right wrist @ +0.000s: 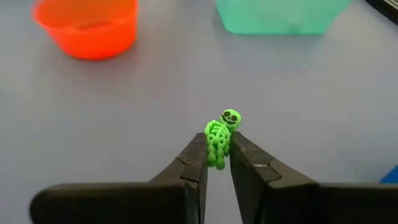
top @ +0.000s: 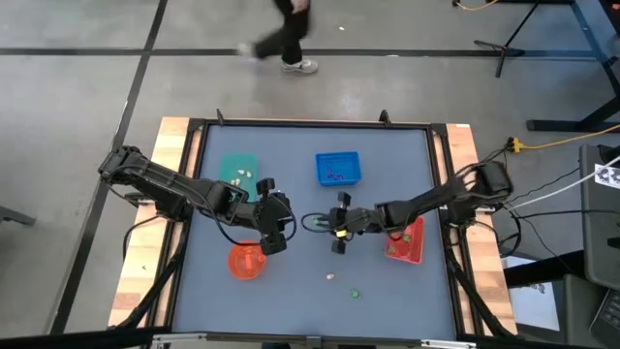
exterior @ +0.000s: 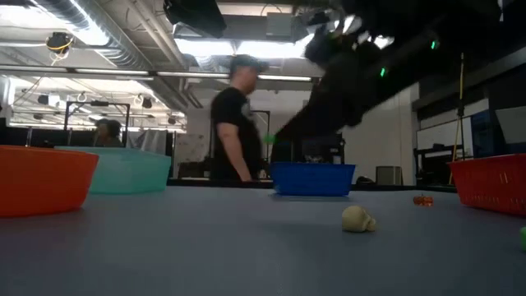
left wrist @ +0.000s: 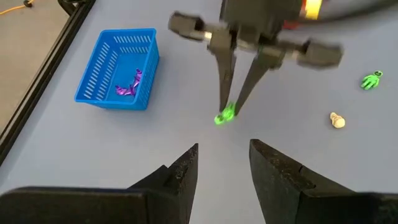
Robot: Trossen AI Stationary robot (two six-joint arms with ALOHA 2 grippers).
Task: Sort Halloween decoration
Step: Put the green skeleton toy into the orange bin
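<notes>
We saw the right gripper pinching only the green skeleton's lower body, seemingly shallowly, so it could twist free mid-carry.

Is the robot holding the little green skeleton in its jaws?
Yes, the right gripper has its jaws closed on the green skeleton, whose skull sticks out past the tips.

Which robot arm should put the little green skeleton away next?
The right one. Its tool is already shut on the green skeleton, pinching it by the body. The left tool is open and empty, just facing it from nearby.
</notes>
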